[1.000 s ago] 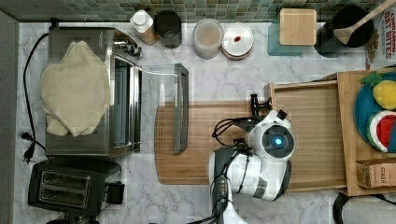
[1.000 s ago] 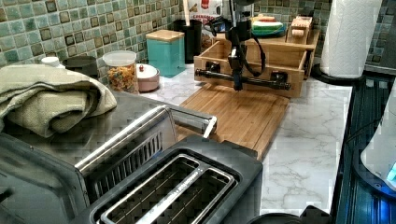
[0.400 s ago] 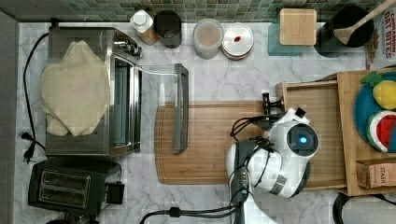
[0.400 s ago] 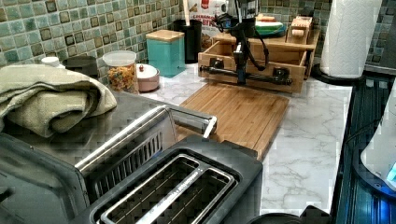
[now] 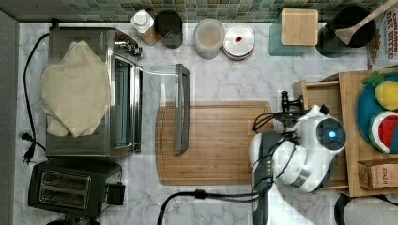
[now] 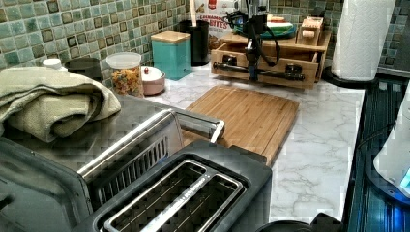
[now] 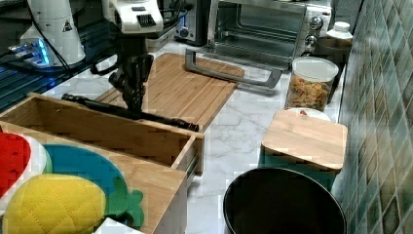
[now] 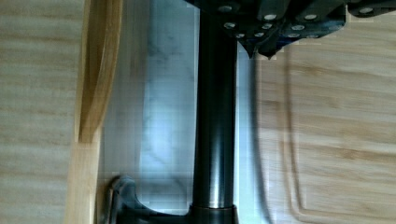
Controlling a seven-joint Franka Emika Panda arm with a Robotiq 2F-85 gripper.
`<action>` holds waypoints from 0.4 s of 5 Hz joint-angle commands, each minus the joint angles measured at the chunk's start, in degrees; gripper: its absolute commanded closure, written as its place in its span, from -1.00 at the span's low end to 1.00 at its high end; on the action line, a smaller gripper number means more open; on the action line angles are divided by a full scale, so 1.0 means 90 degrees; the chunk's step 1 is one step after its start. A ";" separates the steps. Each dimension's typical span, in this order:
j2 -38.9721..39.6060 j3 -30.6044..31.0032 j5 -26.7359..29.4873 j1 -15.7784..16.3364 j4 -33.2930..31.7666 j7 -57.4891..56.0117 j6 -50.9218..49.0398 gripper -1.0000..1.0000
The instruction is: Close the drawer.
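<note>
Marble bench [image 5: 225, 84] carried a bamboo cutting board [image 5: 211, 143] at centre, with a toaster oven [image 5: 94, 91] at the top view's left and a wooden organiser at the top view's right. The drawer [image 7: 102, 129] stood part-way out of that organiser, at the top view's right edge just past the board; in the right view its open tray sat below the shelf with the toy fruit plate [image 7: 73, 170].

A black bar handle [image 6: 261, 72] ran across the drawer's front panel. The gripper [image 7: 132, 95] hung straight down onto this bar near its middle, seen in the left and right views. In the wrist view the bar [image 8: 215, 121] ran lengthwise under the fingers, with marble on both sides of it, the drawer front on one side and the board on the other. Whether the fingers were clamped on the bar or only pressed against it could not be told.

Compared with 1.0 s and 0.4 s before, the drawer front had moved toward the top view's right, away from the board, and less tray showed. The arm had moved with it.

In the top view the white arm [image 5: 300, 154] covered most of the drawer and handle.
</note>
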 commanded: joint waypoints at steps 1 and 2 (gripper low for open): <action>0.0702 -0.0838 0.0463 -0.1206 0.1739 -0.1444 0.0818 1.00; 0.0646 -0.0807 0.0347 -0.1271 0.1732 -0.1291 0.0794 1.00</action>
